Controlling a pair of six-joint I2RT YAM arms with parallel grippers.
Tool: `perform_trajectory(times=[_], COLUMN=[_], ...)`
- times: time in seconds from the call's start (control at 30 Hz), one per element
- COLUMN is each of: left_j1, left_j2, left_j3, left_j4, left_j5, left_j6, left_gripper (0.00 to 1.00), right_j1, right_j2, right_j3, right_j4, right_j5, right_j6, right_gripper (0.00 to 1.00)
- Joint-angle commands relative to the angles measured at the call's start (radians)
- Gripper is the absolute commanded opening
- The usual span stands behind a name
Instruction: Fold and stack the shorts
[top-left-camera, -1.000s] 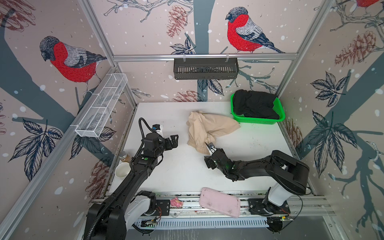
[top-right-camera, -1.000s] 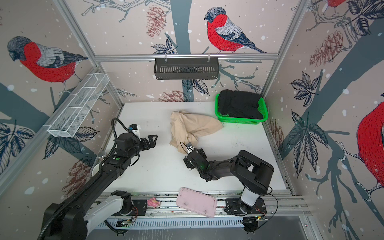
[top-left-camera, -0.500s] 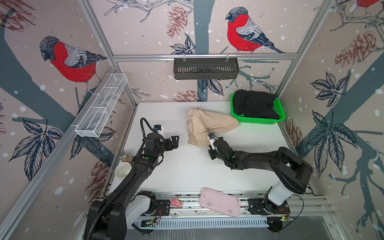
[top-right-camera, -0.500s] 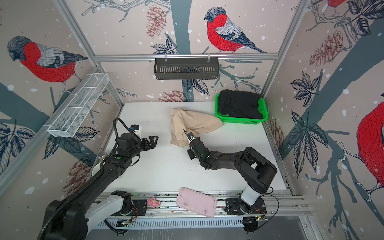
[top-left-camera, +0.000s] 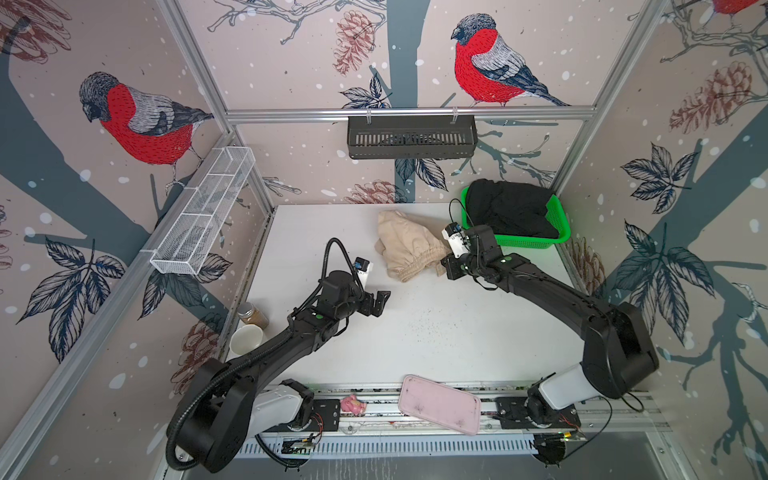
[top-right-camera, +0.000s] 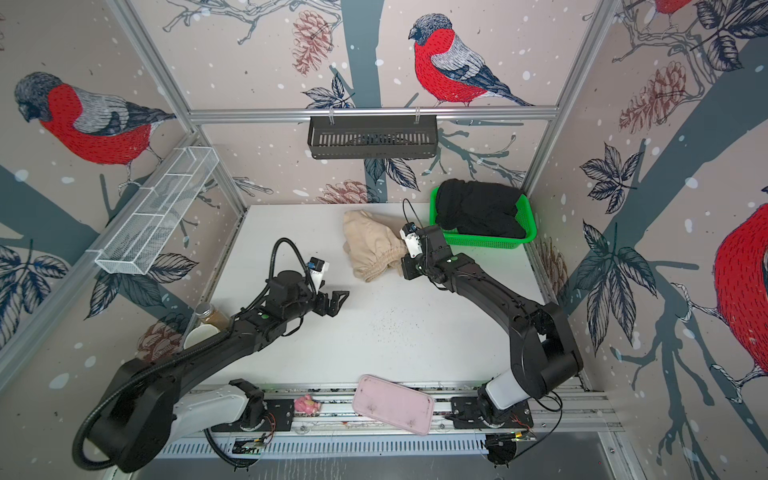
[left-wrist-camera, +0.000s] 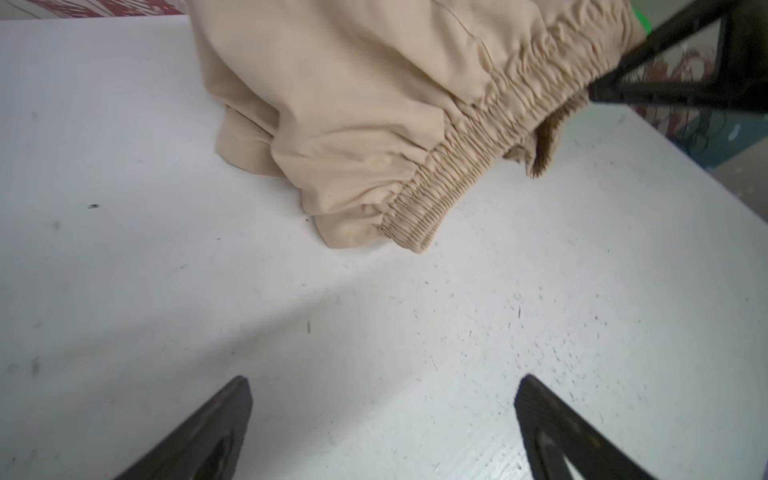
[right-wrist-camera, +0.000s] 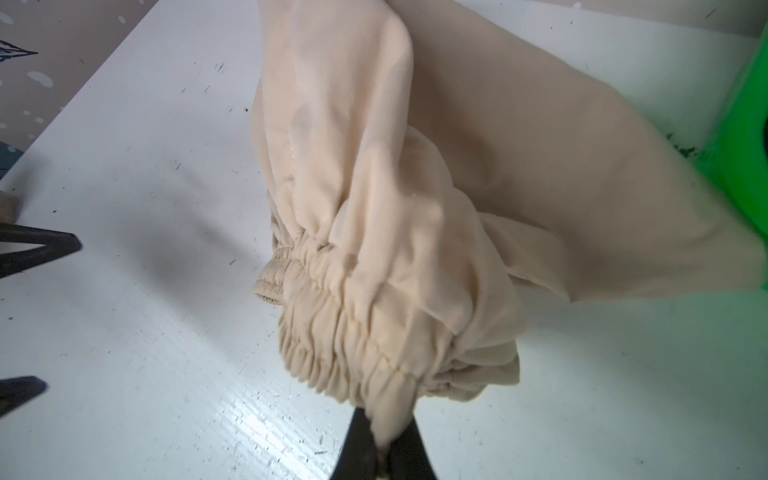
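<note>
The beige shorts (top-left-camera: 409, 245) (top-right-camera: 372, 245) lie bunched at the back middle of the white table, elastic waist toward the front. My right gripper (top-left-camera: 446, 266) (top-right-camera: 405, 268) is shut on the waistband's right end. The right wrist view shows beige cloth (right-wrist-camera: 395, 208) pinched between the jaws of that gripper (right-wrist-camera: 385, 415). My left gripper (top-left-camera: 382, 301) (top-right-camera: 338, 301) (left-wrist-camera: 384, 378) is open and holds nothing. It hovers in front of and left of the beige shorts (left-wrist-camera: 374, 104), apart from them. The black shorts (top-left-camera: 507, 212) (top-right-camera: 478, 210) sit heaped in the green basket (top-left-camera: 528, 242) (top-right-camera: 486, 241) at the back right.
A pink tray (top-left-camera: 438, 409) rests on the front rail beside a small pink object (top-left-camera: 352, 404). A white cup (top-left-camera: 246, 338) and a brown jar (top-left-camera: 253, 313) stand at the table's left edge. A wire shelf (top-left-camera: 203, 216) hangs on the left wall, a black rack (top-left-camera: 411, 137) on the back.
My right gripper has shut on the beige shorts' waistband and carried it back and to the right, toward the basket. My left gripper has edged toward the middle, still open.
</note>
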Motion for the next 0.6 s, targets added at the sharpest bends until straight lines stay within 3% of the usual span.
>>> perform_trajectory(times=[0.0, 0.2, 0.37, 0.57], left_j1=[-0.053, -0.138, -0.163, -0.164], left_j2=[0.078, 0.202, 0.336, 0.445], left_j3=[0.032, 0.077, 0.159, 0.243], left_j4=[0.091, 0.177, 0.182, 0.198], left_j5=[-0.075, -0.165, -0.293, -0.372], left_j6=[0.150, 0.242, 0.236, 0.244], left_gripper=[0.99, 0.99, 0.98, 0.96], right_j1=[-0.025, -0.056, -0.076, -0.086], right_j2=[0.005, -0.008, -0.036, -0.061], right_j3=[0.005, -0.020, -0.052, -0.077], right_j4=[-0.016, 0.034, 0.079, 0.109], right_j5=[-0.160, -0.252, -0.324, -0.380], right_j6=[-0.010, 0.005, 0.020, 0.025], right_gripper=[0.01, 0.01, 0.01, 0.01])
